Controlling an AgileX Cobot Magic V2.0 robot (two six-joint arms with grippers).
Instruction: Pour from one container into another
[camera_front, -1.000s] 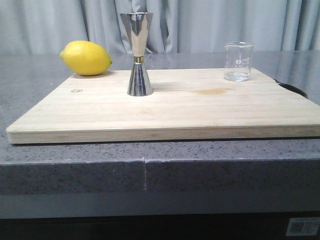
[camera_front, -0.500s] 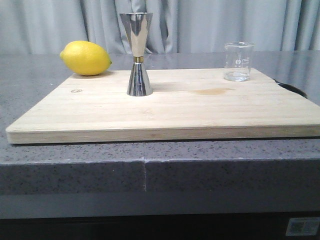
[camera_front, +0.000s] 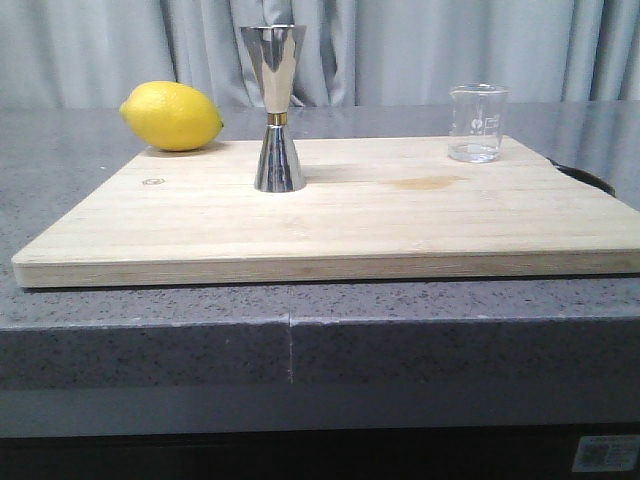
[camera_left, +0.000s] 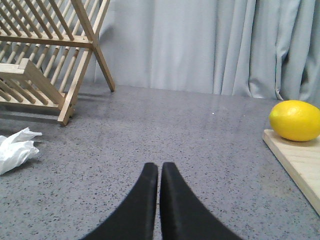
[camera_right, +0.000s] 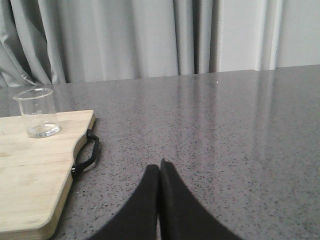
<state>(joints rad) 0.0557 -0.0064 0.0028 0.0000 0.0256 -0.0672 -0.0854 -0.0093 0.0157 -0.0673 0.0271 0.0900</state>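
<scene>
The clear glass beaker (camera_front: 477, 123) stands upright at the far right of the wooden board (camera_front: 330, 215), with a little clear liquid at its bottom; the right wrist view shows the beaker (camera_right: 37, 113) too. Left of the board's middle, the steel hourglass jigger (camera_front: 276, 108) stands upright. No arm appears in the front view. My left gripper (camera_left: 159, 166) is shut and empty over bare counter, left of the board. Over the counter to the right of the board, my right gripper (camera_right: 159, 166) is shut, nothing in it.
A lemon (camera_front: 171, 116) rests at the board's far left corner. The board's black handle loop (camera_right: 85, 154) sticks out on the right side. A wooden dish rack (camera_left: 47, 55) and a crumpled white tissue (camera_left: 16, 148) lie on the counter left of the left gripper.
</scene>
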